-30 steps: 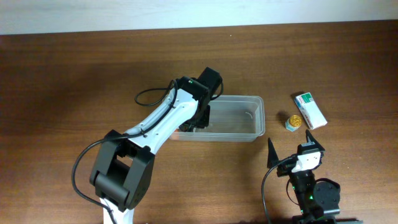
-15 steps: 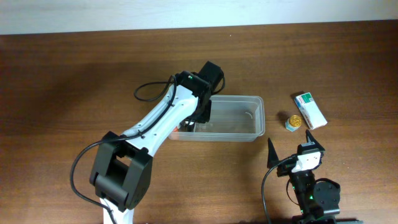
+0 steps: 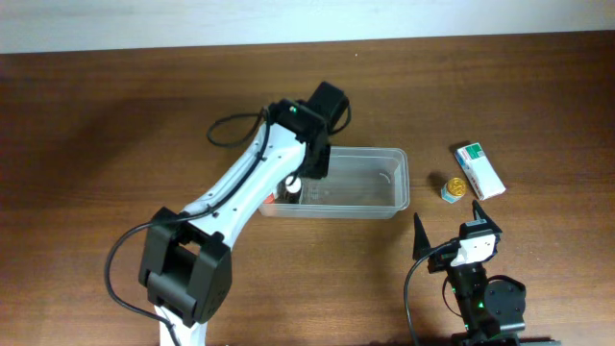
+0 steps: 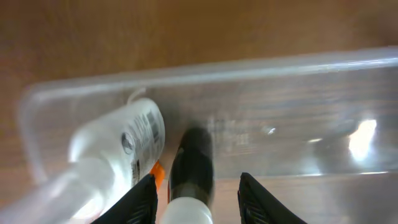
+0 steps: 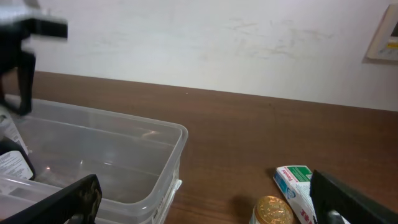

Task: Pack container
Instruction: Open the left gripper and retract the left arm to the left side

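Observation:
The container (image 3: pixel 370 181), a clear plastic tub, stands mid-table. My left gripper (image 3: pixel 307 176) hangs over its left end. In the left wrist view the gripper (image 4: pixel 199 206) is open. A dark bottle with a white cap (image 4: pixel 191 177) lies blurred between its fingers, with a gap on the right side. A white labelled bottle (image 4: pixel 127 142) lies beside it in the container (image 4: pixel 298 68). My right gripper (image 3: pixel 457 234) rests open near the front edge, nothing between its fingers (image 5: pixel 69 202). From there the container (image 5: pixel 134 165) is to the left.
To the right of the tub sit a small gold-lidded jar (image 3: pixel 453 188) and a green-and-white carton (image 3: pixel 479 169); both show in the right wrist view, jar (image 5: pixel 272 210) and carton (image 5: pixel 293 182). A black cable (image 3: pixel 231 144) loops off the left arm. Brown tabletop (image 3: pixel 115 125) spreads around.
My left gripper has shifted slightly toward the far side of the tub, and the dark bottle's white cap now shows at the tub's left end. The right arm has not moved.

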Tool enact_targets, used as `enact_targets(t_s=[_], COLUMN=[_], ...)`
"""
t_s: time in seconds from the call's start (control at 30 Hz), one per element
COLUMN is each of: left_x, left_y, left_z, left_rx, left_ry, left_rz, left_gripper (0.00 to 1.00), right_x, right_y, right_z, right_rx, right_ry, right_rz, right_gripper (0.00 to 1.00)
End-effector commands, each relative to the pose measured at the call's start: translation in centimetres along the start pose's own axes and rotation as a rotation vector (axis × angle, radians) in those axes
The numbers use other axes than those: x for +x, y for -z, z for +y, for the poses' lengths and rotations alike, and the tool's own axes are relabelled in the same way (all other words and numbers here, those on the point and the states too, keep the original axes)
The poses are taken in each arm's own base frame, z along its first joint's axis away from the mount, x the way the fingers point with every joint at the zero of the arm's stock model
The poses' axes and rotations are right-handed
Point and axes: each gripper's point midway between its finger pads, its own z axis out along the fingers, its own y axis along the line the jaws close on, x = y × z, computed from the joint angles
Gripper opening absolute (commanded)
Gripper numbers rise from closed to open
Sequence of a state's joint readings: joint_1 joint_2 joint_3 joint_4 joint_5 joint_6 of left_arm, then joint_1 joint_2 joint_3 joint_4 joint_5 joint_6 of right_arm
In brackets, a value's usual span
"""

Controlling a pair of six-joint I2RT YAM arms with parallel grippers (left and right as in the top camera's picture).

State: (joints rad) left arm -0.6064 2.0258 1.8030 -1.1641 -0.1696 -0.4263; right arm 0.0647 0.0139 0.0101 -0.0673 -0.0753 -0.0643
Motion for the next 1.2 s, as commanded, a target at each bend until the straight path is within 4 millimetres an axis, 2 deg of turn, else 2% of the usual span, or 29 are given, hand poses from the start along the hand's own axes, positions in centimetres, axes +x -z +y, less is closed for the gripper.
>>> enact_targets(t_s=[0.0, 0.07, 0.17, 0.23, 0.37, 0.4, 0.47, 0.63, 0.8, 0.9, 1.07, 1.17], left_x=[-2.8, -4.0, -5.7, -6.7, -7.5, -7.4, -6.8, -4.8, -2.7, -1.4, 0.5, 1.1], left_y=[2.9, 4.2, 5.8, 6.3, 5.7, 5.5, 5.2, 4.8, 4.9, 5.0, 5.2, 5.2], left_z=[-0.1, 0.7, 3.6, 6.5, 13.4, 15.1, 19.3, 28.1, 34.3, 37.0, 40.5, 41.4], left_rx=[0.015, 0.005, -0.042, -0.086, -0.141, -0.155, -0.188, -0.252, -0.295, -0.315, -0.342, -0.349], left_ry=[-0.016, 0.001, 0.058, 0.112, 0.25, 0.284, 0.365, 0.55, 0.687, 0.75, 0.834, 0.857], left_rz=[-0.09, -0.124, -0.169, -0.187, -0.167, -0.156, -0.126, -0.082, -0.064, -0.056, -0.043, -0.04], left_gripper=[0.44, 0.48, 0.54, 0.59, 0.61, 0.69, 1.0, 0.99, 0.99, 0.99, 0.99, 0.99], right_x=[0.2, 0.2, 0.2, 0.2, 0.2, 0.2, 0.2, 0.2, 0.2, 0.2, 0.2, 0.2], right_y=[0.0, 0.0, 0.0, 0.0, 0.0, 0.0, 0.0, 0.0, 0.0, 0.0, 0.0, 0.0], right_z=[-0.3, -0.3, -0.3, -0.3, -0.3, -0.3, -0.3, -0.3, -0.3, -0.3, -0.3, -0.3], right_rx=[0.013, 0.013, 0.013, 0.013, 0.013, 0.013, 0.013, 0.013, 0.013, 0.013, 0.013, 0.013], right_ry=[0.002, 0.002, 0.002, 0.002, 0.002, 0.002, 0.002, 0.002, 0.002, 0.002, 0.002, 0.002], right_rz=[0.003, 0.003, 0.003, 0.003, 0.003, 0.003, 0.003, 0.003, 0.003, 0.003, 0.003, 0.003], right_gripper=[0.98, 0.98, 0.98, 0.98, 0.98, 0.98, 0.98, 0.99, 0.98, 0.98, 0.98, 0.98])
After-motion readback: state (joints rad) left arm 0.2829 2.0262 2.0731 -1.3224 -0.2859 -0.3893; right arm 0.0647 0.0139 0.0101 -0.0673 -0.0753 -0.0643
